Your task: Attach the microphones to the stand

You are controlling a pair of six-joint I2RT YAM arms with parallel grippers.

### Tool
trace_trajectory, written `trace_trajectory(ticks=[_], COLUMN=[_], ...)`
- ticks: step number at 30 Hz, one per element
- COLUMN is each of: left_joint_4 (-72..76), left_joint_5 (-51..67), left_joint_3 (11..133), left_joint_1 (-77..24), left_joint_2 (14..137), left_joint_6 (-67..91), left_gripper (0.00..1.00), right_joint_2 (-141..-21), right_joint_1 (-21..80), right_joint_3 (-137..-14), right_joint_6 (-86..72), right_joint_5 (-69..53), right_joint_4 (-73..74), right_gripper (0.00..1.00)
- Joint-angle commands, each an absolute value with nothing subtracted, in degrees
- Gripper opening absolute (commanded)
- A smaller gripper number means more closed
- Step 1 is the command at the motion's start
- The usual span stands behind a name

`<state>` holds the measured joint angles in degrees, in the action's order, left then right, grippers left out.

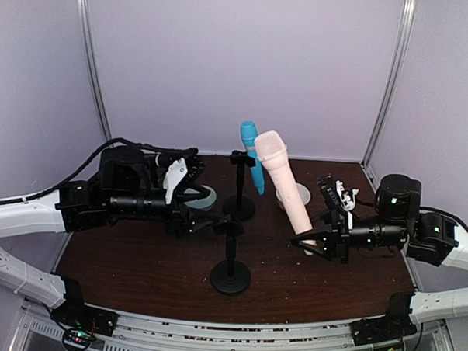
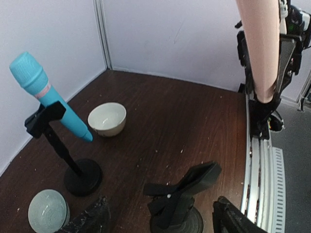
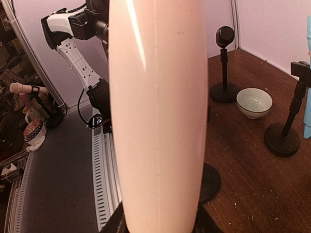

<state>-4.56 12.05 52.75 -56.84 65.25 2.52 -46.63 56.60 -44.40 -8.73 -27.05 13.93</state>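
Note:
The light blue microphone sits tilted in the clip of the far stand. My right gripper is shut on the lower end of the cream microphone, holding it upright-tilted right of the stands. The near stand has an empty clip, which lies just beyond the spread fingers of my open left gripper. In the right wrist view a black microphone tops a third stand right of centre.
A pale green bowl lies by my left gripper. A white bowl sits behind the cream microphone. Walls close the back and both sides. A metal rail runs along the table's near edge.

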Motion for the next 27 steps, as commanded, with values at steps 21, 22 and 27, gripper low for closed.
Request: trace_trajectory(ticks=[21, 22, 27], left_joint_4=[-18.25, -18.34, -18.81], left_joint_5=[23.84, 24.01, 25.4], left_joint_3=[59.44, 59.43, 59.56], left_joint_1=[-55.2, -55.2, -55.2], left_joint_2=[75.59, 75.5, 75.13], left_joint_6=[-5.61, -5.57, -4.6], left_gripper=[0.37, 0.35, 0.28], right_joint_2=[-43.91, -43.96, -44.52], right_joint_1=[56.41, 56.4, 56.35], right_joint_3=[-40.36, -40.33, -40.32], right_joint_6=[-8.89, -9.09, -9.32], right_joint_5=[-22.76, -22.76, -22.86], right_joint_4=[14.75, 14.58, 14.24], right_gripper=[0.0, 0.0, 0.0])
